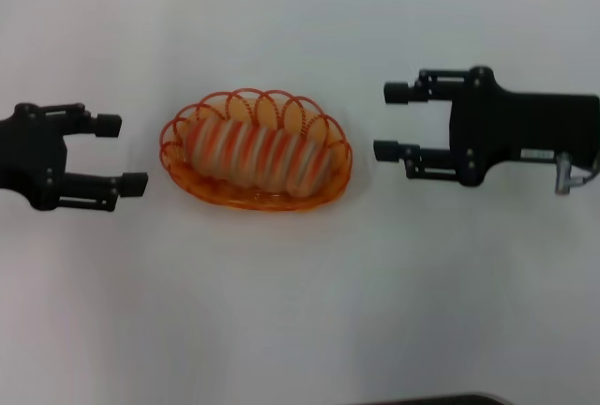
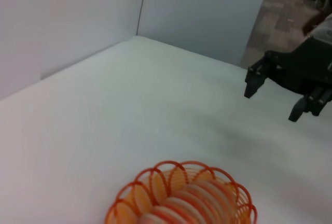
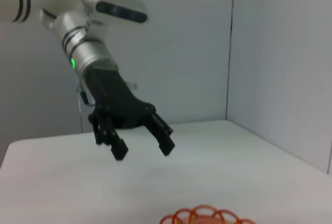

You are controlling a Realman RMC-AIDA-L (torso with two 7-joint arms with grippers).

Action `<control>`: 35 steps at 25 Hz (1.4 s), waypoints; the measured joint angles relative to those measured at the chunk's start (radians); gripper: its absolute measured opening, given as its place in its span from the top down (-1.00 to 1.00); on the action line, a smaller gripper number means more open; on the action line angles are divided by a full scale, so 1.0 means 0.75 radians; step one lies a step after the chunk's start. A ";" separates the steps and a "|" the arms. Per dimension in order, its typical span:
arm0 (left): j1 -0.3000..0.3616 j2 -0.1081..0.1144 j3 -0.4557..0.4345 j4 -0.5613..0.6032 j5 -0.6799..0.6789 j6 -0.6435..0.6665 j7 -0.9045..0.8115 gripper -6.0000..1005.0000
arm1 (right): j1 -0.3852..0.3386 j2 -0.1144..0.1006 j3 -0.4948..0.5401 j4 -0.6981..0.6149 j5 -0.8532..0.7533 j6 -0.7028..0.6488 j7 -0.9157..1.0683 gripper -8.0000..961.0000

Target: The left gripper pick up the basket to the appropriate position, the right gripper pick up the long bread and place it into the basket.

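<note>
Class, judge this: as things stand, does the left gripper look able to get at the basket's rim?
Probably yes: the left gripper is open beside the basket, with only bare table between them.

— How is the light here?

— Bright and even, from above by the look of it. The white table is nearly washed out in the head view, with a slight dimming toward the corners.

— Any shadows?

— Only faint ones: a soft, pale shade under the basket and beside the right gripper. No hard edges, no glare spots.

— Sharpness?

— Soft all over. In the head view the long bread has smeared ridges. In the left wrist view the far gripper is blurred, and the floor beyond the far wall is hazy and darker. In the right wrist view the left gripper reads fairly crisp against the grey walls.
</note>
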 joint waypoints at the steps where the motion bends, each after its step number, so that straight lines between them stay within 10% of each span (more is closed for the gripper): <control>1: 0.007 0.000 -0.004 0.000 0.001 0.007 0.000 -0.77 | -0.011 0.000 0.000 0.008 0.000 0.000 -0.022 -0.39; 35: 0.093 -0.030 -0.054 -0.167 0.014 0.020 -0.009 -0.77 | -0.094 -0.016 0.040 0.019 -0.095 -0.067 -0.089 -0.39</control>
